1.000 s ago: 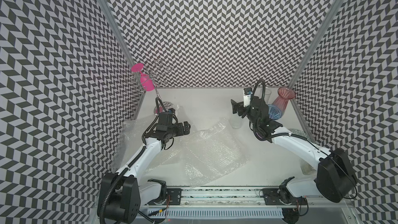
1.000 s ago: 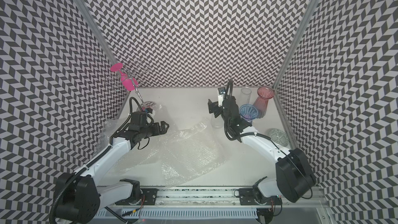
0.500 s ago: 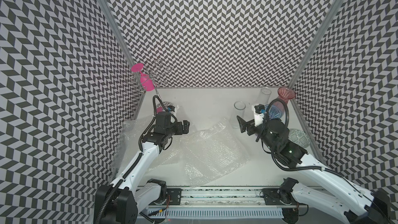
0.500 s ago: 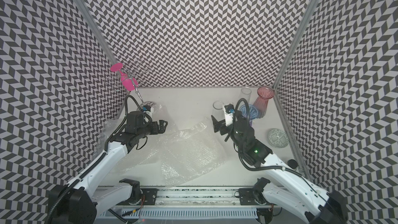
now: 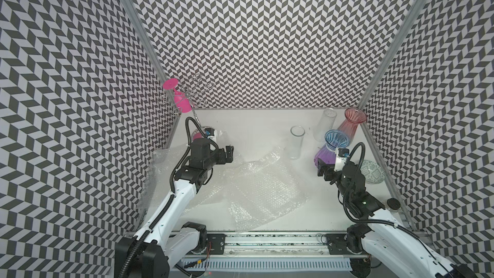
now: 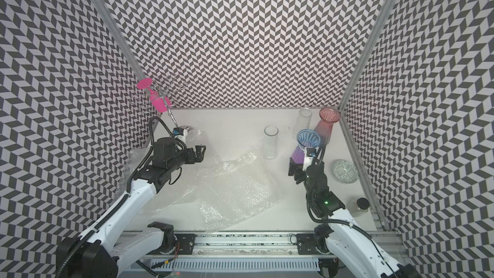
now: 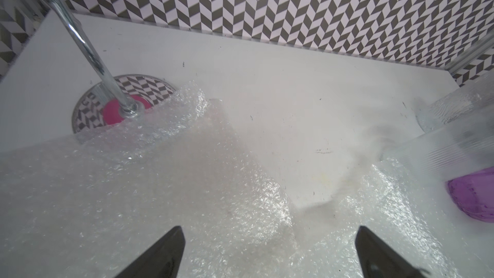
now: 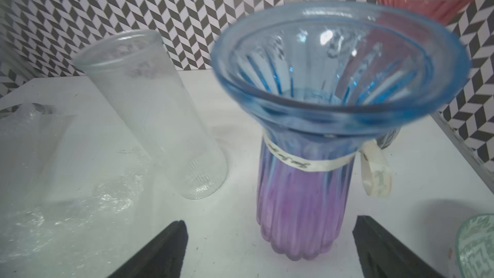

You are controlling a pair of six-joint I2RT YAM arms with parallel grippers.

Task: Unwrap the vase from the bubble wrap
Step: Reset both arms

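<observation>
Your right arm has drawn back toward the near right since a second ago. Then the right gripper (image 5: 324,172) stood by the clear ribbed glass cylinder vase (image 5: 296,143). Now it sits just beside the blue-and-purple fluted glass vase (image 5: 332,147), jaws spread wide and holding nothing. Your left arm has hardly shifted. The left gripper (image 5: 229,154) hovers over the far left part of the clear, crinkled bubble wrap sheets (image 5: 254,191), also spread wide and empty.

The wrap lies slack across the middle of the white table (image 5: 254,129). The cylinder vase stands upright and bare at the wrap's far right edge, so the unwrapping looks finished and what remains is a clean retreat.

Pull the right arm back and up, because the fluted vase's flared rim is close to the claw and would likely tip easily. Raise the left arm before you swing it, so no finger drags a sheet into the cylinder vase or knocks the chrome stand (image 7: 88,46) on its far side.
</observation>
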